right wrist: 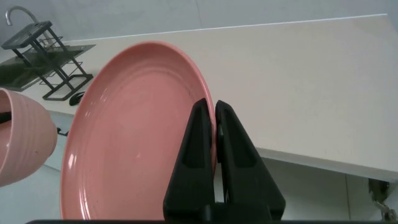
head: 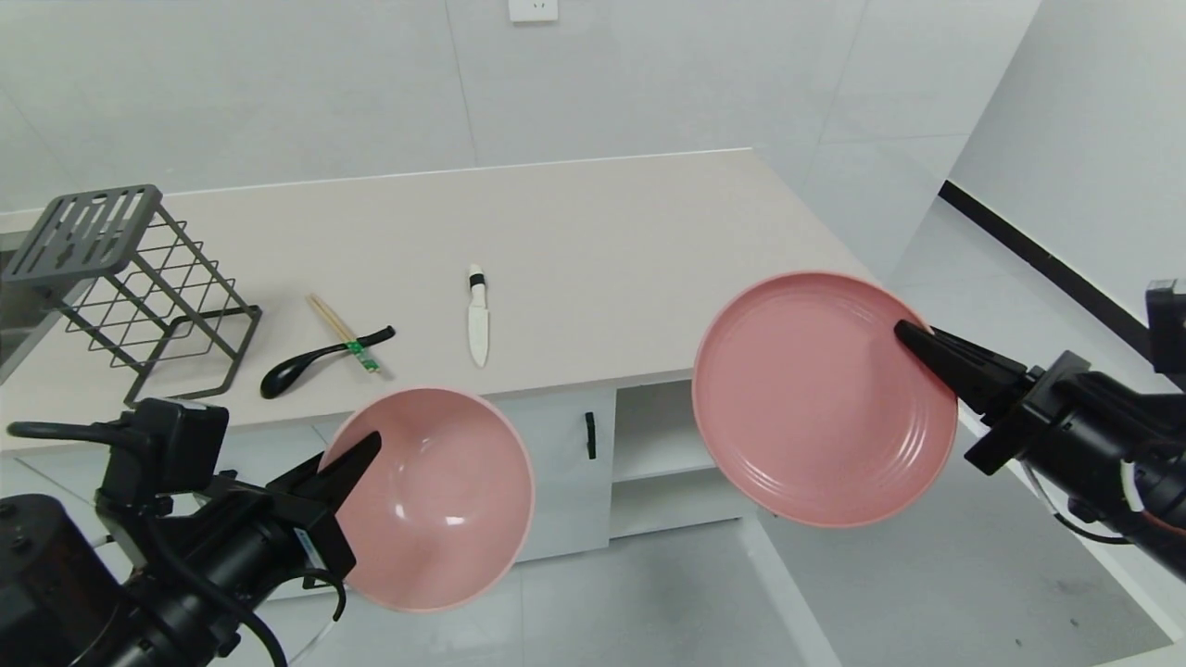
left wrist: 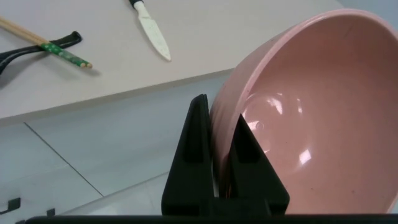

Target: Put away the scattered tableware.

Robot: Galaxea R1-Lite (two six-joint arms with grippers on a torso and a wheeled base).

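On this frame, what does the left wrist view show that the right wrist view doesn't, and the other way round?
Left wrist, not right: the left gripper shut on the pink bowl rim, and the knife and chopsticks lying on the countertop. Right wrist, not left: the right gripper shut on the pink plate, and the wire rack. Both: the bowl and the countertop.

Kitchen, pale beige counter ahead of the left hand, white cabinet door with black bar handle and open white shelves below it, dark grey wire dish rack beyond that hand, curved metal tap beside the rack, white wall tiles, white wall socket.
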